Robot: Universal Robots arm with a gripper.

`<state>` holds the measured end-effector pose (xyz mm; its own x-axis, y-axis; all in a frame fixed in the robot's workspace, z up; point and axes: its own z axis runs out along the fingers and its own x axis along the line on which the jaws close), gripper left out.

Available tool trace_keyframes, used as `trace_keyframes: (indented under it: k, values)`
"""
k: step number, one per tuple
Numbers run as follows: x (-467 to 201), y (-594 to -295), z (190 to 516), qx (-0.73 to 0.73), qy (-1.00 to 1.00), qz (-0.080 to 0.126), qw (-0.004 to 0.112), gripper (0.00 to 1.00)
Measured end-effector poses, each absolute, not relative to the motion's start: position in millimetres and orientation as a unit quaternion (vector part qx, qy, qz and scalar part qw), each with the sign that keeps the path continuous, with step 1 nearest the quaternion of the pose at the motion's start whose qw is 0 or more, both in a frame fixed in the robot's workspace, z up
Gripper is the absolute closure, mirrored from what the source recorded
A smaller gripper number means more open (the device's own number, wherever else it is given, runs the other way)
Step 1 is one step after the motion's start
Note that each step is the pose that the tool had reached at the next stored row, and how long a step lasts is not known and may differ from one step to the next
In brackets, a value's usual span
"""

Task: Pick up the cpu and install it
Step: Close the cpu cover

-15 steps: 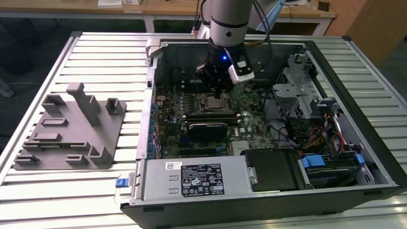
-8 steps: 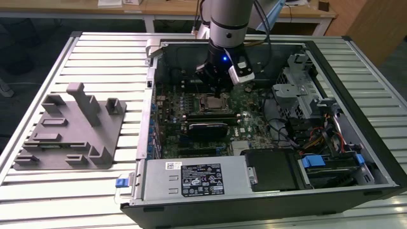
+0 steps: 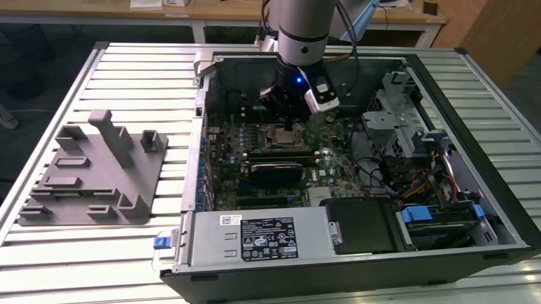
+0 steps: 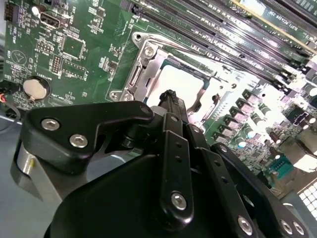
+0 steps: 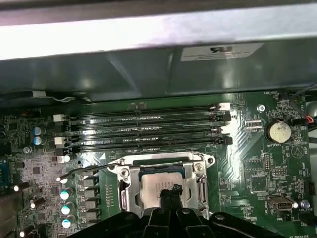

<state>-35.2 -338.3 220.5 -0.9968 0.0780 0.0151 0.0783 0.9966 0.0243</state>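
Smooth pale metal gleams on the cpu, bright shiny metal on the socket frame, matt black on the gripper, dull grey plastic on the fixture.

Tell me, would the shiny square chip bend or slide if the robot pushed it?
Probably stiff, not bendy: the cpu looks like a flat plate with a metal top. That smooth, shiny top may be slippery to grip. Pushed sideways it likely wouldn't slide or roll, since it lies flat inside the metal socket frame.
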Motion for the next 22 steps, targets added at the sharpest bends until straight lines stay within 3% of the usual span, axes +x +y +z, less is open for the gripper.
trace_keyframes:
  k: [22]
  values:
    - [-52.4, -338.5, 214.2, -0.038, -0.999, -0.013, 0.003, 0.89]
